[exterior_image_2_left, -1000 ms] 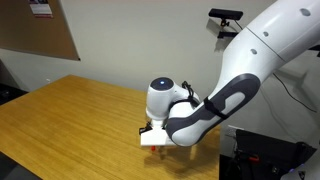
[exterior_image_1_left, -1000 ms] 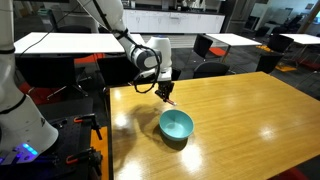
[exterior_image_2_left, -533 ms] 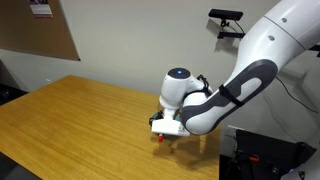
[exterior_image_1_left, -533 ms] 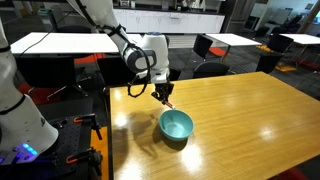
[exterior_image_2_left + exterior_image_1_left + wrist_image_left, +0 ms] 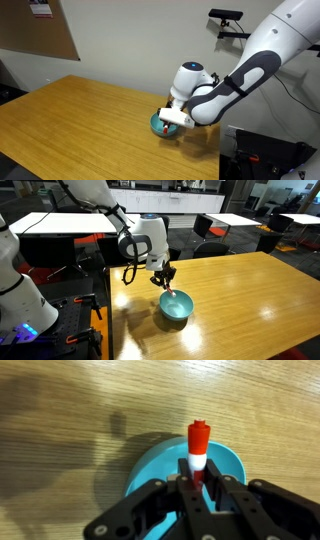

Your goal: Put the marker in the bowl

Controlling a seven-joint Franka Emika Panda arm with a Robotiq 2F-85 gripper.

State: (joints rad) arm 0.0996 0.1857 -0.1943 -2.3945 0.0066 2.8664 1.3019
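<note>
The gripper (image 5: 198, 480) clamps the marker (image 5: 197, 448) in narrow fingers, held over the bowl (image 5: 150, 470). Centre the marker above the bowl's middle, lower it near the glossy inside, then open. A high release may bounce it out.

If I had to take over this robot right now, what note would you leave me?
The hand is shut on the marker, whose red tip sticks out past the fingers.
The bowl sits on the wooden table, and the wrist view shows it right beneath the marker.
Done: the marker is gripped and held over the bowl.
Left: open the hand so the marker drops in, perhaps after lowering a little, then lift clear.
</note>
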